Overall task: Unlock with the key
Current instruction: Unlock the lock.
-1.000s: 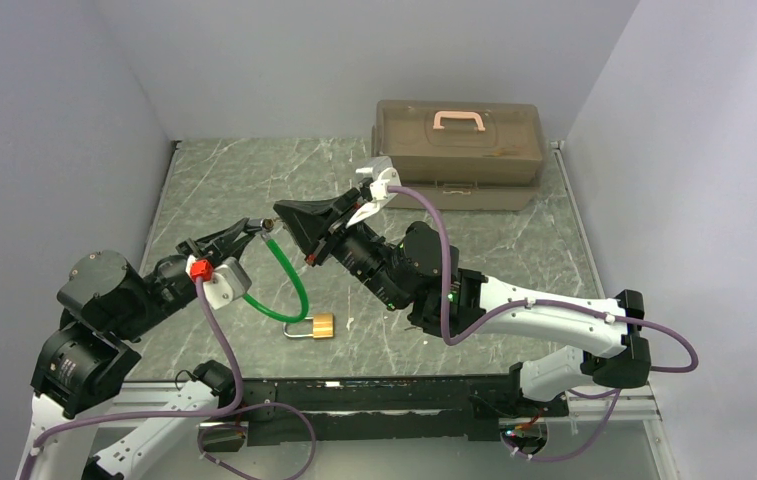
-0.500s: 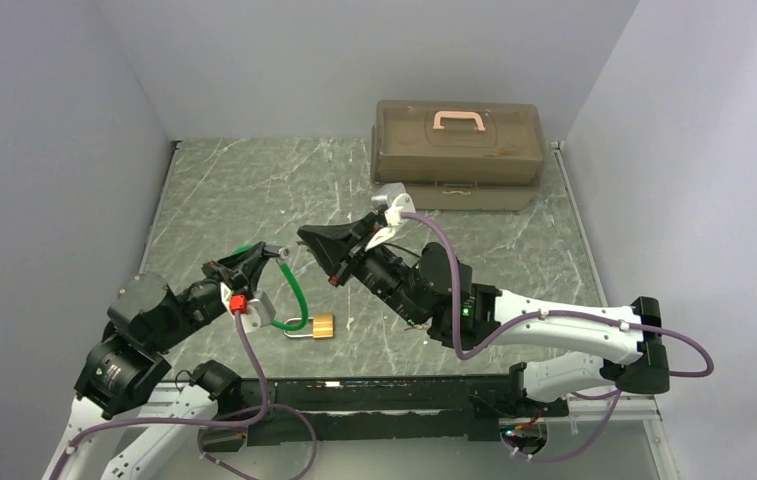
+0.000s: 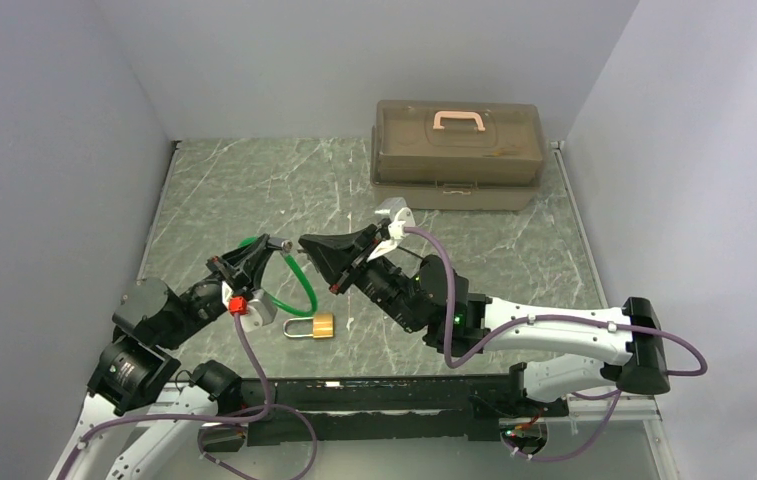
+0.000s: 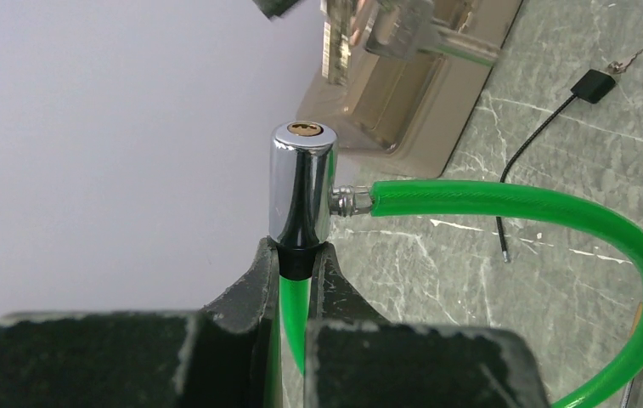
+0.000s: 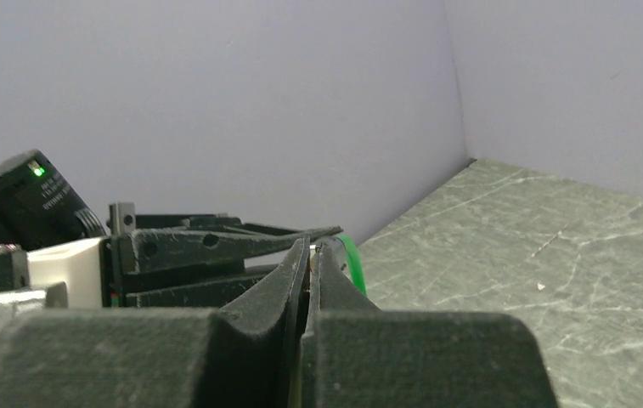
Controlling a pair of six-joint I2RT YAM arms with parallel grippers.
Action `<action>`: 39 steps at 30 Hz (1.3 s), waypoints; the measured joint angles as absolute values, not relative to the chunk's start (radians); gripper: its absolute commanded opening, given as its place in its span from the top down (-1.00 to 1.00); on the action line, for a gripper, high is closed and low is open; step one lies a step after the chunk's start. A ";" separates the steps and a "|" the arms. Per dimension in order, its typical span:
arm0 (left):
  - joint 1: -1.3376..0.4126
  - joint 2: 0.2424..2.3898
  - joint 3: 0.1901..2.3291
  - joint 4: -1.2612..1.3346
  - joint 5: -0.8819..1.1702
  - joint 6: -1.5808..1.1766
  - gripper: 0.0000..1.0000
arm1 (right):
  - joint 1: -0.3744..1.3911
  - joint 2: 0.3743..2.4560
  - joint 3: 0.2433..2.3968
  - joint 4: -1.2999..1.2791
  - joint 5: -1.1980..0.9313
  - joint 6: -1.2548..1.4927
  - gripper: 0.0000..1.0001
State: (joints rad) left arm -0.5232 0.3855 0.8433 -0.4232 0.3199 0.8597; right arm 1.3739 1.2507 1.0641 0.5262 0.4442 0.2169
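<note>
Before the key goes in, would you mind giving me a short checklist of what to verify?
1. Is the left gripper shut on the cable lock: ok.
2. Is the keyhole uncovered: ok.
3. Is the right gripper shut on the key: ok, though which key of the bunch is pinched, cannot tell.
4. Is the key lined up with the keyhole: not ok, it hangs apart from it and is not inserted.
5. Does the padlock lie clear of both grippers: ok.
</note>
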 measured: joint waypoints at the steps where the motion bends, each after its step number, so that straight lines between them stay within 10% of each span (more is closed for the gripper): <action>1: -0.523 0.383 0.836 -0.416 0.319 0.860 1.00 | 1.374 1.253 1.063 0.541 0.445 0.214 1.00; 39: -0.523 0.355 0.768 -0.359 0.309 0.843 1.00 | 1.398 1.341 1.068 0.653 0.542 0.140 1.00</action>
State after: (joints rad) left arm -0.5232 0.3550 0.7685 -0.3588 0.3092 0.8433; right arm 1.3975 1.3411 1.0679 0.6533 0.5419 0.1402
